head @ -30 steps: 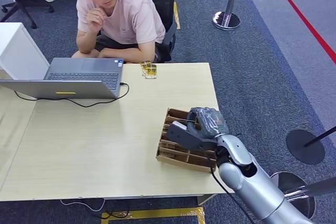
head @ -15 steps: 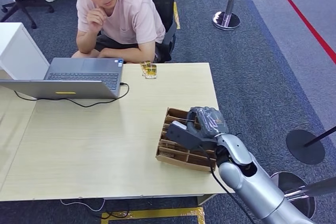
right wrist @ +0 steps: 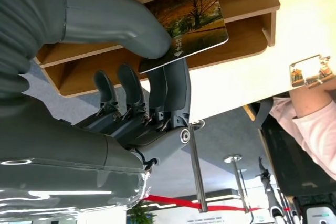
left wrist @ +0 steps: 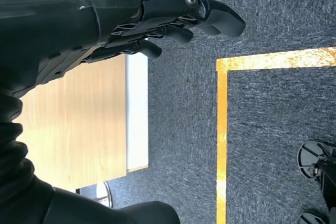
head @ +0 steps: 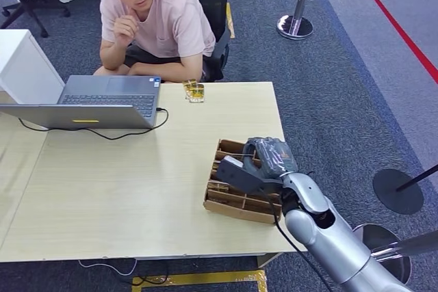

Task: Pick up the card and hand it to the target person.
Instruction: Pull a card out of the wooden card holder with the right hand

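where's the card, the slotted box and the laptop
card (right wrist: pixel 190 22): right wrist view, middle of its printed face
slotted box (head: pixel 220 200): head view, its near left wall
laptop (head: pixel 111 94): head view, its keyboard

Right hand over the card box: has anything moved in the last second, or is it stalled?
Barely. The right hand has crept slightly toward the far side of the wooden box, staying over its compartments. In the wrist view it pinches a card between thumb and fingers; whether that grip is new cannot be told. The person lowered the raised hand a little. Laptop, box and table stayed put.
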You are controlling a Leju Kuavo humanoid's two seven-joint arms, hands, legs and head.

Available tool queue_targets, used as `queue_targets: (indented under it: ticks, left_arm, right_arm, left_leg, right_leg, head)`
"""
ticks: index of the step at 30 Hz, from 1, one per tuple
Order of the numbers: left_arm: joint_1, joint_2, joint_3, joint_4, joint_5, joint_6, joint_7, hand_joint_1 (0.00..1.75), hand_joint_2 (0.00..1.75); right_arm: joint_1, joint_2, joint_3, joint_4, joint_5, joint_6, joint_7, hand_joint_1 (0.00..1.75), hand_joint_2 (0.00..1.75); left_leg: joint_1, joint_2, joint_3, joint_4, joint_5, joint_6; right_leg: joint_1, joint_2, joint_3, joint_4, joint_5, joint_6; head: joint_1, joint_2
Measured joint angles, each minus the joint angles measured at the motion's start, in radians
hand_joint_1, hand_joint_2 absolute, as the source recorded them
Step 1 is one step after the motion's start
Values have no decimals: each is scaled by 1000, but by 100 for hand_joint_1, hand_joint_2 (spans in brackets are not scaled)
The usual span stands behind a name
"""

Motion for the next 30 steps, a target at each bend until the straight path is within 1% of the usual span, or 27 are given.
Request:
queue_targets:
  ticks: [14, 22, 30]
  left_arm:
    - [0, 0, 0, 0, -7, -11, -8, 0, 175]
    - [0, 0, 0, 0, -7, -13, -17, 0, 175]
    - [0, 0, 0, 0, -6, -16, -18, 0, 175]
  right_arm:
    - [9, 5, 14, 56, 15, 26, 10, 134, 175]
    - [9, 13, 18, 79, 22, 0, 9, 134, 175]
    - [-5, 14, 7, 50, 13, -31, -29, 134, 175]
  left_leg:
    - [0, 0, 0, 0, 0, 0]
    - [0, 0, 1, 0, 0, 0]
    - [0, 0, 0, 0, 0, 0]
  right_leg:
    - [0, 0, 0, 0, 0, 0]
    - [0, 0, 0, 0, 0, 0]
    - [0, 0, 0, 0, 0, 0]
  head:
    - [0, 0]
    - [0, 0]
    - [0, 0]
